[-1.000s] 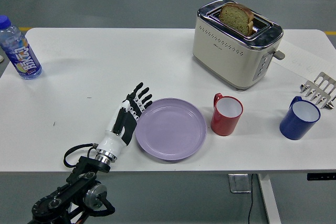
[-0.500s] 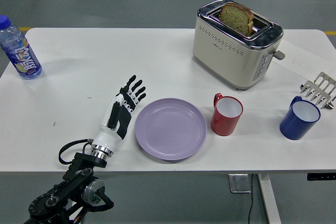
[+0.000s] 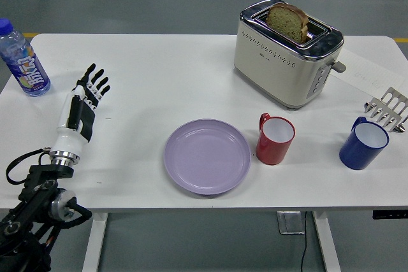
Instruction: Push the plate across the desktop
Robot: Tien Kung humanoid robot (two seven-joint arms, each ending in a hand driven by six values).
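Observation:
A lilac plate (image 3: pixel 207 155) lies flat near the table's front edge, left of a red mug (image 3: pixel 275 138). My left hand (image 3: pixel 89 87) is over the table's left part, well to the left of the plate and apart from it. Its fingers are straight and spread and hold nothing. My right hand is out of view.
A water bottle (image 3: pixel 23 62) stands at the far left, just beyond my left hand. A cream toaster (image 3: pixel 287 52) with a bread slice stands at the back right. A blue mug (image 3: pixel 363 144) and a metal spatula head (image 3: pixel 387 109) are at the right edge.
My left hand has drawn away from the plate's left rim and swung far to the left, toward the bottle. The plate has stayed in place.

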